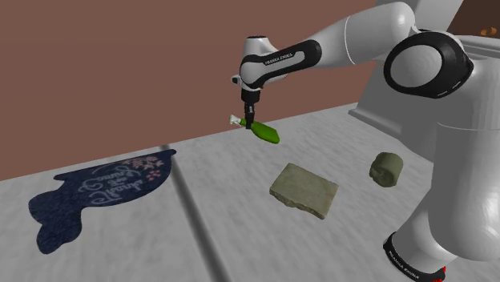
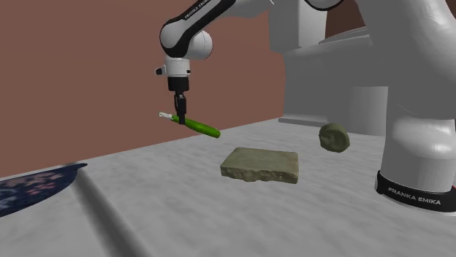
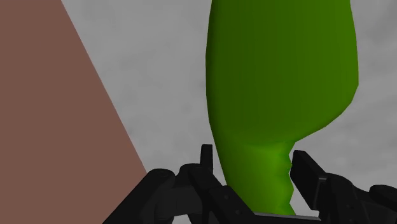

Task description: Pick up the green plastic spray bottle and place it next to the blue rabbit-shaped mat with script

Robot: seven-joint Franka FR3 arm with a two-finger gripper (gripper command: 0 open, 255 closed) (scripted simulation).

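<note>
On the shoulder view's left lies the dark blue rabbit-shaped mat with curly pale writing [image 1: 100,192], flat on the grey worktop [image 1: 216,240]. The bottle is not beside it yet. In the middle, the green plastic spray bottle with a white top [image 1: 264,132] is up in the air, well apart from the mat. The black fingers [image 3: 310,178] are squeezed on its thin neck, just under the white top. The fat end hangs down and tilts toward the right. It looks light and hard, but smooth (so it could slip or swing). I think the neck is a good spot to hold, since the fat part looks too wide. Further right sit a flat grey-green stone-like block [image 1: 304,190] and a small round grey-green lump [image 1: 386,169], both on the worktop.
</note>
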